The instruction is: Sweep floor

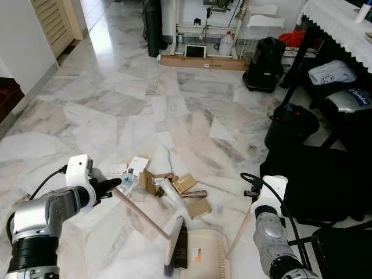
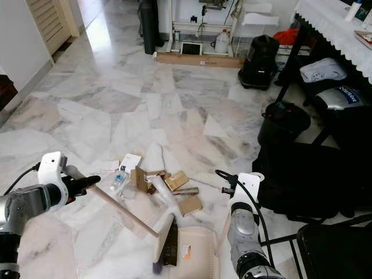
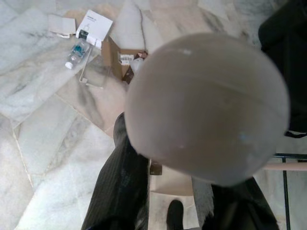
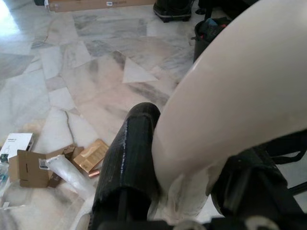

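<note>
- While the litter [image 1: 168, 187] lies heaped on the marble floor [image 1: 116, 104] just beyond the dustpan [image 1: 203, 253], the step in hand looks to be brushing it into the pan.
- The left gripper [image 1: 113, 185] is clamped round the top of the broom [image 1: 145, 216] handle; the left wrist view shows its fingers [image 3: 120, 191] hugging the rounded end.
- The broom slants down to its dark bristles [image 1: 179, 251], which rest at the pan's near-left edge, short of the heap.
- The right gripper [image 4: 192, 191] is closed on the dustpan's pale handle [image 1: 239, 232], fingers [image 4: 127, 158] pressed to either side of it.
- To do it well, I judge the bristles should be carried past the boxes [image 1: 152, 181] and bottle [image 1: 127, 183], set down beyond them, then drawn back in short strokes.
- The pan's lip should stay flat against the floor, or flat card may slide under it.
- The bottle and plastic wrap [image 1: 168, 195] are light and may skitter aside; slow strokes will serve better.
</note>
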Controlling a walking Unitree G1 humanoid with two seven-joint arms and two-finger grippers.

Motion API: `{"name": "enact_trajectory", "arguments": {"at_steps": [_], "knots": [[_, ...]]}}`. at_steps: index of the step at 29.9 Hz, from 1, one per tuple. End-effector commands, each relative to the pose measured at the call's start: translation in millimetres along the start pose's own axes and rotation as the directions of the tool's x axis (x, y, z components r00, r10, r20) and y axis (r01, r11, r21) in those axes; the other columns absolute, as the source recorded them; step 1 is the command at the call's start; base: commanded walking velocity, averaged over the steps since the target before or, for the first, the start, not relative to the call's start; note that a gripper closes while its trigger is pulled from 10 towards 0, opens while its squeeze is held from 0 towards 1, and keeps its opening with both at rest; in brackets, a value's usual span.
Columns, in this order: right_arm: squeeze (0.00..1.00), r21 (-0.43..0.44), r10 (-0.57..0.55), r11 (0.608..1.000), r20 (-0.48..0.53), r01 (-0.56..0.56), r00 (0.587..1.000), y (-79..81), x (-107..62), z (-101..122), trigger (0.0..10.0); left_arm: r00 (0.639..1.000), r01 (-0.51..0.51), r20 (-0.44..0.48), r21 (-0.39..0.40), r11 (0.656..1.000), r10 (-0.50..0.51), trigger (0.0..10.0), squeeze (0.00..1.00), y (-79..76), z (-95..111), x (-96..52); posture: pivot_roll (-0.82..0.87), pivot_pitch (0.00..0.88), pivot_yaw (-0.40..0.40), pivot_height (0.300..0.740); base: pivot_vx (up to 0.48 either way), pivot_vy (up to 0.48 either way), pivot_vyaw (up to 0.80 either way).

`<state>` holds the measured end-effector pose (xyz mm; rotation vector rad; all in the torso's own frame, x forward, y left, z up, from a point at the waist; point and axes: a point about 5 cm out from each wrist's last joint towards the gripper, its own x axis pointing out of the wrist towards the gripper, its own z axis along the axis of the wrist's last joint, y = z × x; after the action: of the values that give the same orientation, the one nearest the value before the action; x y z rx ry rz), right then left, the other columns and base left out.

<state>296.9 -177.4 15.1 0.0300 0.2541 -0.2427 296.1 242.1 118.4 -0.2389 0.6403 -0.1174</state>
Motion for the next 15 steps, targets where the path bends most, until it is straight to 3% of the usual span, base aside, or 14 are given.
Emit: {"name": "enact_trajectory", "arguments": {"at_steps": [1, 15], "knots": [[0.00, 0.009, 0.008, 1.000, -0.073, -0.007, 0.997, 2.4, -4.4, -12.8, 10.0, 0.998, 0.063, 0.021, -0.004, 0.998, -0.063, 10.0, 0.00, -10.0, 8.7, -2.3, 0.05, 0.049, -0.046, 0.740, 0.000, 0.000, 0.00], [0.00, 0.008, 0.010, 1.000, -0.075, -0.010, 0.997, 2.7, -3.9, -12.5, 10.0, 0.998, 0.049, 0.042, 0.047, 0.998, -0.051, 10.0, 0.00, -9.0, 22.6, -12.7, 0.05, 0.036, -0.047, 0.740, 0.000, 0.000, 0.00]]}}
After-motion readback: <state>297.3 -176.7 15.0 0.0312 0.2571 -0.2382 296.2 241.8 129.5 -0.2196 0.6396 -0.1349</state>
